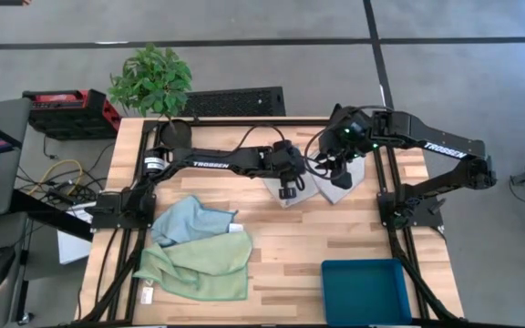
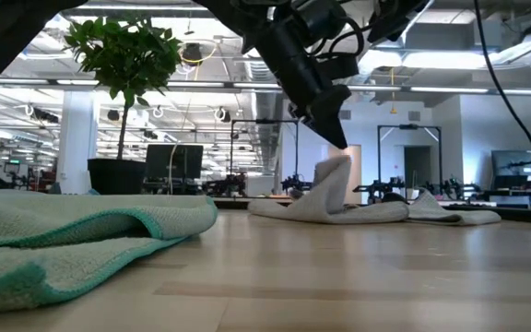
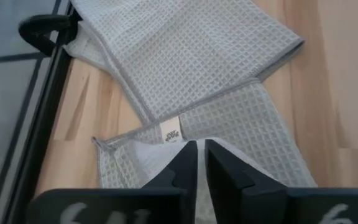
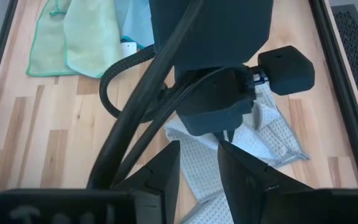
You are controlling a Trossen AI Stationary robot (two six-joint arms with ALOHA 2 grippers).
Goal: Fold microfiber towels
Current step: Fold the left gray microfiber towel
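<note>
You have two light grey microfiber cloths (image 3: 216,56) with a fine waffle-grid weave and a darker grey stitched hem; one carries a small white label with dark print. The soft pale green cloth (image 1: 203,264) has a deeper teal-green edging, and the thin light blue cloth (image 1: 185,221) beside it is plain. The pale wooden plank surface (image 1: 290,237) shows light and tan strips. Your rigid rectangular bin (image 1: 363,290) is dark teal.

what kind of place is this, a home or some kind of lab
Most likely a robotics lab or workshop, not a home. A butcher-block wooden table sits in a black metal frame, and the low view shows an open industrial hall with exposed ceiling ducts and more black frame rigs behind.
</note>
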